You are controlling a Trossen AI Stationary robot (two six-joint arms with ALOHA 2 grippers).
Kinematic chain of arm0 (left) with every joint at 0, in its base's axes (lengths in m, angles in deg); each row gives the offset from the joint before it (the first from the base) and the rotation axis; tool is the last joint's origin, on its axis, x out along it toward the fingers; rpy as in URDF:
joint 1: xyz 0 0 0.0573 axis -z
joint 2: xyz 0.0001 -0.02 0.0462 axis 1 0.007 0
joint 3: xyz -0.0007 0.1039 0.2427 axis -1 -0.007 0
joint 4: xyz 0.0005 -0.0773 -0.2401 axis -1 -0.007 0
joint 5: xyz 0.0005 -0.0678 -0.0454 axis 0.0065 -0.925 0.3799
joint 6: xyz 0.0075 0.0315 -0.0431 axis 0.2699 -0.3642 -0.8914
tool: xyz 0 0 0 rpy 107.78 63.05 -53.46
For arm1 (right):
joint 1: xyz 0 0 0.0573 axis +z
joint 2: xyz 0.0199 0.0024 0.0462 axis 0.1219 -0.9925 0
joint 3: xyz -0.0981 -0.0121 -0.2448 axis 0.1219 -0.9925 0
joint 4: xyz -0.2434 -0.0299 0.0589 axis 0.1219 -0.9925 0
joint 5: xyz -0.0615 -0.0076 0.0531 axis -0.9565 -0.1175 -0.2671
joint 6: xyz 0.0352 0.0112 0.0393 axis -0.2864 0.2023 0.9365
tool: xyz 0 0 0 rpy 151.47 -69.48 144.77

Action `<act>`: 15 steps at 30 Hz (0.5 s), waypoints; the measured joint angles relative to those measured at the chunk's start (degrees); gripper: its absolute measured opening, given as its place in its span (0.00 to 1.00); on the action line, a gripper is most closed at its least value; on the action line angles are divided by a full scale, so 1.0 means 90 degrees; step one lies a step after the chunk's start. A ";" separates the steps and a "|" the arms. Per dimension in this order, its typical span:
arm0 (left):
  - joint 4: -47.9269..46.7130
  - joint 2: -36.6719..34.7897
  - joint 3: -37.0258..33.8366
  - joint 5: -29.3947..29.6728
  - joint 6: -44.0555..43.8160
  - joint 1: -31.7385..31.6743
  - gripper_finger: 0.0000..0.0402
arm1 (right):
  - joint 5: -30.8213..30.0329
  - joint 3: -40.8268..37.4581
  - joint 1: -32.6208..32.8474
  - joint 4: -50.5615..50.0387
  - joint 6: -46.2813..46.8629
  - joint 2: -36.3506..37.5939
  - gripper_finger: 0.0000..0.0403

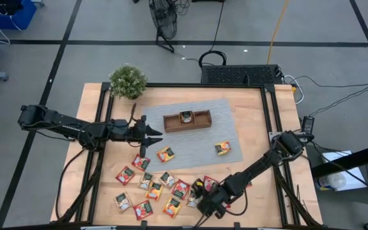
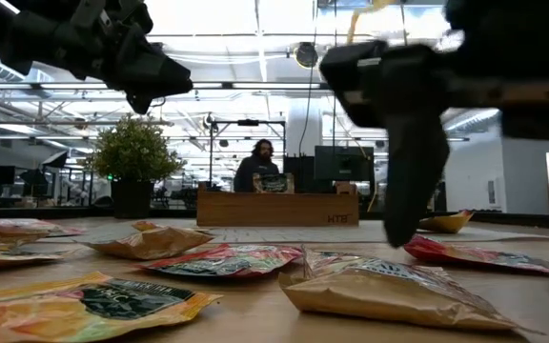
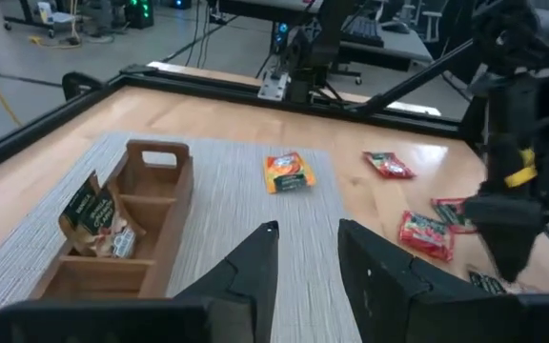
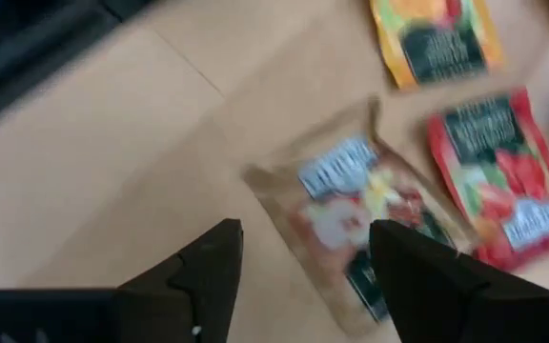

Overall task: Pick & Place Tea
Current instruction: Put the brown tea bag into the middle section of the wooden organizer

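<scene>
Several tea packets lie flat on the wood near the table's front edge, among them a red one (image 1: pixel 181 188) and an orange one (image 1: pixel 172 207). Two more (image 1: pixel 166 154) (image 1: pixel 222 148) lie on the grey mat. One packet (image 3: pixel 93 214) stands in the wooden tray's (image 1: pixel 187 120) middle compartment. My right gripper (image 1: pixel 200 198) hangs open, slanting down, low over a brown packet (image 4: pixel 360 219), with a red packet (image 4: pixel 498 181) beside it. My left gripper (image 3: pixel 308 229) hovers open and empty over the mat's left part, pointing toward the tray.
A potted plant (image 1: pixel 128 81) stands at the far left corner. The grey mat (image 1: pixel 216 137) lies under the tray in mid-table. A black frame (image 1: pixel 270 115) rims the tabletop. Beyond the far edge a person (image 2: pixel 260 167) sits in the room.
</scene>
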 joint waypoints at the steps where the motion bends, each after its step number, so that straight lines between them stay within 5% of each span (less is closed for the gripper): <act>1: -0.0033 0.0001 0.0000 0.0000 -0.0003 0.0000 0.29 | 0.0001 0.0000 0.0032 0.0128 -0.0013 -0.0034 0.53; 15: -0.0071 0.0000 0.0000 0.0431 0.0015 0.0000 0.29 | 0.0197 0.0000 -0.0412 0.0489 -0.0323 -0.0218 0.52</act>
